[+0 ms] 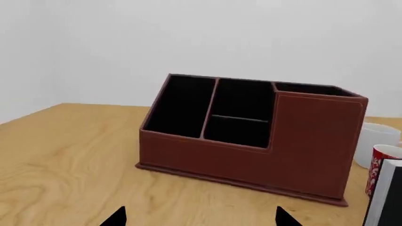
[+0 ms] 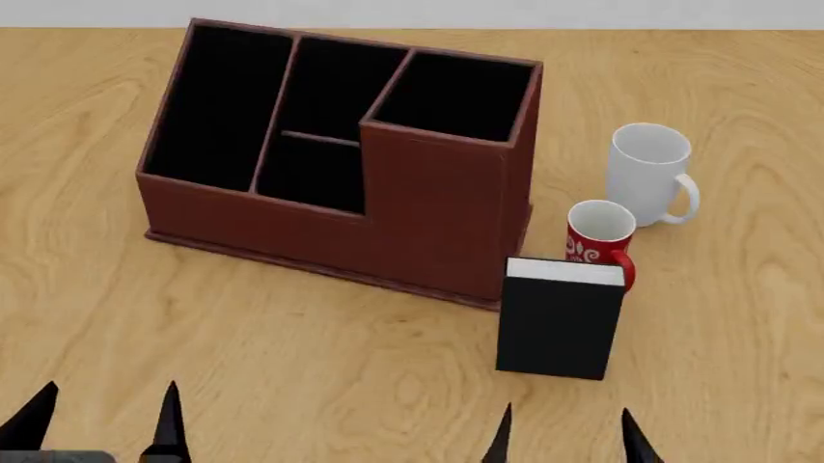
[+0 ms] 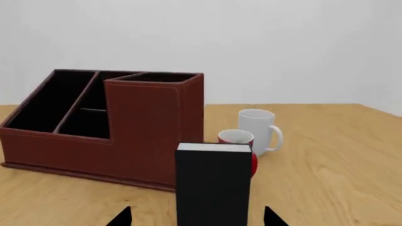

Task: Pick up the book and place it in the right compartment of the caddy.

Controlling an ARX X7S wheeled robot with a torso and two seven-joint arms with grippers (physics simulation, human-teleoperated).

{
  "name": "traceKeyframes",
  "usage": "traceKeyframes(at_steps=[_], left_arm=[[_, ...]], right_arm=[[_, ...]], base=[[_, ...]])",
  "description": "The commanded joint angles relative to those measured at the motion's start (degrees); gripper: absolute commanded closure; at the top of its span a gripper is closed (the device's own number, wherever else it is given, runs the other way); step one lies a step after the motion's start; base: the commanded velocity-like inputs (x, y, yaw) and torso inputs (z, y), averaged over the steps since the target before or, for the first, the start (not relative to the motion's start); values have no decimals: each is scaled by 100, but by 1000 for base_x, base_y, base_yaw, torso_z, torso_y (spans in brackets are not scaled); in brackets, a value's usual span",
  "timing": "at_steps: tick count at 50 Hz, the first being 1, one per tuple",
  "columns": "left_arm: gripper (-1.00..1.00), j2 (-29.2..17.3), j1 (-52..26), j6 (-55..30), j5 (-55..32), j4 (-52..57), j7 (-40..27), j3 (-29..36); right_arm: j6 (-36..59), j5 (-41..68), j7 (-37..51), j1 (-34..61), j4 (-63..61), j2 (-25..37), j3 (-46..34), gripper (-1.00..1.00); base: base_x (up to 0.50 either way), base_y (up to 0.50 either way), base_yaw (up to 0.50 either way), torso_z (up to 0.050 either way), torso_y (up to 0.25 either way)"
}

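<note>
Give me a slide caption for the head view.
Black book stands upright beside the caddy, red mug behind it, both grippers open.

I see book (image 2: 561, 323) upright on table (image 2: 721, 386), just beside caddy (image 2: 386, 227) near its tall right compartment (image 2: 453, 96). Red mug (image 2: 599, 233) behind book, white mug (image 2: 647, 174) beyond. My left gripper (image 2: 100, 417) and right gripper (image 2: 566, 436) spread, holding nothing.

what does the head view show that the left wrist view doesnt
Only the head view shows the whole book standing upright, both gripper pairs, left and right, and the full white mug and red mug. Only the left wrist view shows the blank wall behind the table. Both share the caddy, its tall right compartment, and the wooden table.
</note>
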Motion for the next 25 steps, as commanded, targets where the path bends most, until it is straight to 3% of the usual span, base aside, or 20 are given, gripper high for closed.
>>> traceKeyframes(at_steps=[1,19,25], left_arm=[[-100,-261,-404,-940,-321,1321,-108,16],[-100,-627,-1977,-3265,-1348,2942,-350,-351],[-100,-595,-2561,-4102,-1904,3342,-595,-806]], right_arm=[[996,125,159,270,-1363,275,18,-100],[3069,529,212,1524,-2926,684,183,-100],[3851,634,225,2102,-3320,852,223,-100]], base=[[0,0,0,0,0],[0,0,0,0,0],[0,0,0,0,0]])
